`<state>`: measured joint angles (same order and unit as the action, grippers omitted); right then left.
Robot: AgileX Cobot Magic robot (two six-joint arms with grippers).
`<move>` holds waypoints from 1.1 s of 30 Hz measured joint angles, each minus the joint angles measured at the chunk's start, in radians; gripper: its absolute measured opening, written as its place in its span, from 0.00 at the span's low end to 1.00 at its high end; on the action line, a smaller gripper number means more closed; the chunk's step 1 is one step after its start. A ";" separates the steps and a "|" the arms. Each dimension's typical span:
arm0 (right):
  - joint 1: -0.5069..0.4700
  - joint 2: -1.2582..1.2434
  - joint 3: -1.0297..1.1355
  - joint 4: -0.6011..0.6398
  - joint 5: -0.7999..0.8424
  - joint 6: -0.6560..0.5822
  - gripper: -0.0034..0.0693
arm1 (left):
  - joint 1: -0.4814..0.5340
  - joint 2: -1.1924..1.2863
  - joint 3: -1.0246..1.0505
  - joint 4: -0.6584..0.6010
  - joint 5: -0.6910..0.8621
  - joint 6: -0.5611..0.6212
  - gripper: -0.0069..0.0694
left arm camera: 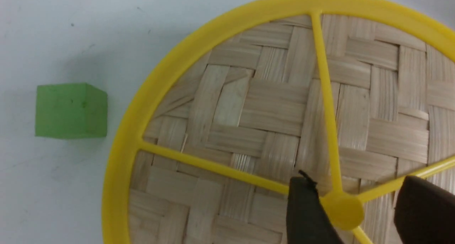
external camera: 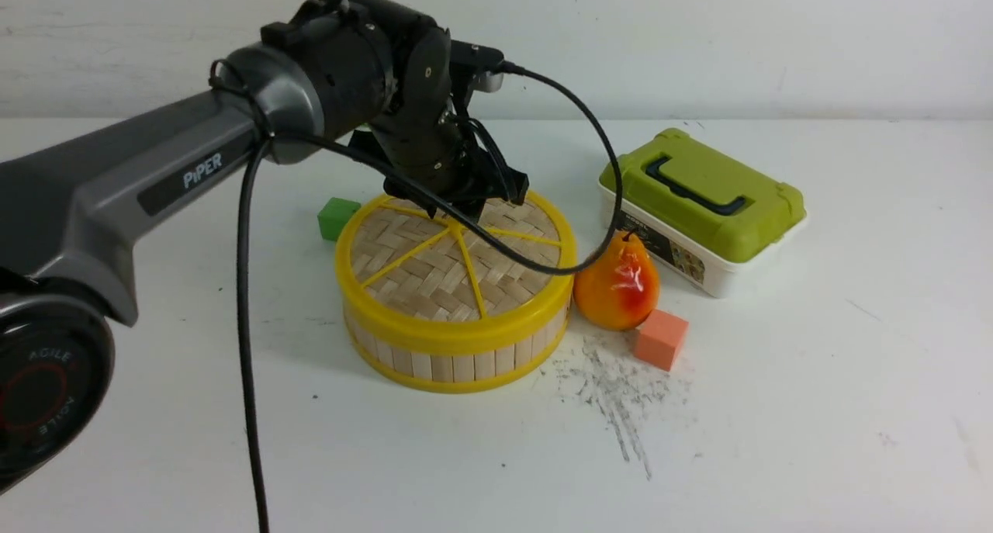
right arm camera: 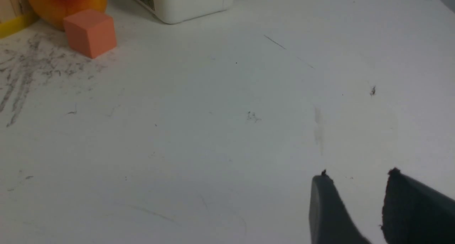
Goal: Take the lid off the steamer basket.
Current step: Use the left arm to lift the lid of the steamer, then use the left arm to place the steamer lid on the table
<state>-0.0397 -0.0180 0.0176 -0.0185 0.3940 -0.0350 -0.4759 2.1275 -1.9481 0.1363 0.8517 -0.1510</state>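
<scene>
The steamer basket (external camera: 458,362) stands mid-table with pale slat walls and yellow rims. The lid (external camera: 434,273), woven bamboo with a yellow rim and spokes, sits flat on top of it. My left gripper (external camera: 464,205) hangs over the lid's middle, pointing down. In the left wrist view the lid (left arm camera: 270,112) fills most of the frame's right side. There the left gripper (left arm camera: 353,182) is open, its two dark fingers standing either side of the yellow hub (left arm camera: 343,210); one looks against the hub, the other stands apart. My right gripper (right arm camera: 357,174) is open above bare table, holding nothing.
A green cube (external camera: 337,217) lies behind the basket on the left. A pear (external camera: 618,281) and an orange cube (external camera: 661,338) sit close on its right. A white box with an olive-green lid (external camera: 702,195) stands further back right. A black cable (external camera: 543,265) droops across the lid.
</scene>
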 joint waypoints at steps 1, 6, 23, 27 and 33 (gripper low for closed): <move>0.000 0.000 0.000 0.000 0.000 0.000 0.38 | 0.000 0.001 0.000 0.000 0.000 0.002 0.53; 0.000 0.000 0.000 0.000 0.000 0.000 0.38 | 0.000 0.011 0.000 -0.001 0.001 0.028 0.40; 0.000 0.000 0.000 0.000 0.000 0.000 0.38 | 0.000 -0.163 0.000 -0.015 0.010 0.029 0.22; 0.000 0.000 0.000 0.000 0.000 0.000 0.38 | 0.000 -0.336 0.004 0.064 0.060 0.030 0.22; 0.000 0.000 0.000 0.000 0.000 0.000 0.38 | 0.068 -0.588 0.161 0.158 0.126 0.012 0.22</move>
<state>-0.0397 -0.0180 0.0176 -0.0185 0.3940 -0.0350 -0.4081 1.5397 -1.7875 0.2947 0.9778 -0.1395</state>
